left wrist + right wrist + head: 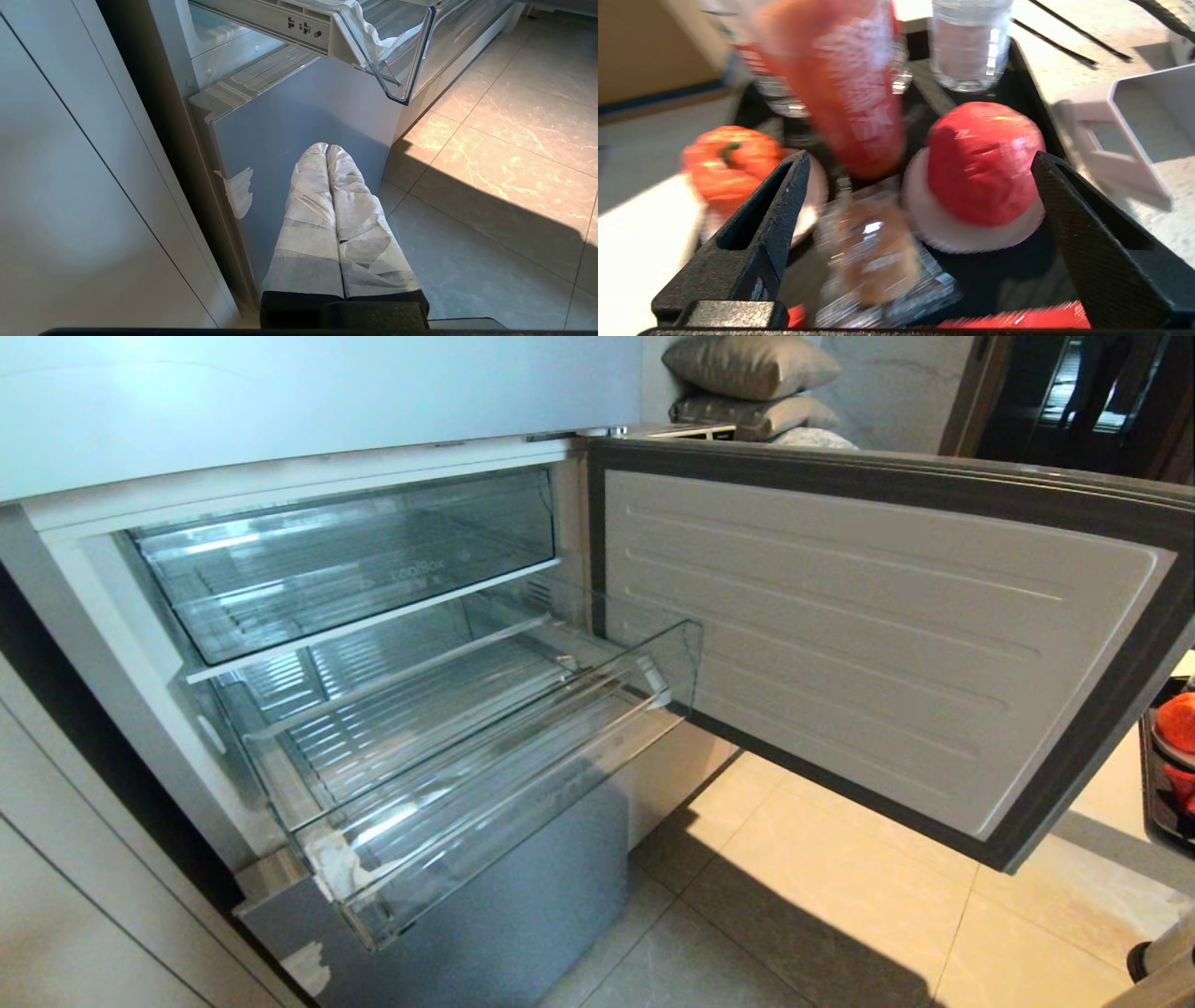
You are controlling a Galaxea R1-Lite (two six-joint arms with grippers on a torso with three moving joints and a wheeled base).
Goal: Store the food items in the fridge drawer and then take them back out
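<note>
Right wrist view alone shows open jaws over red fruit (983, 163); left jaws closed.

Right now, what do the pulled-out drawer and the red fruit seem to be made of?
The drawer looks like clear hard plastic, glossy: its ribbed floor shows through the front wall, which catches bright reflections. The red fruit seems a foam or plastic imitation, though I cannot be sure: its skin looks faintly wrinkled and shiny, and it sits in a white padded cup.
</note>
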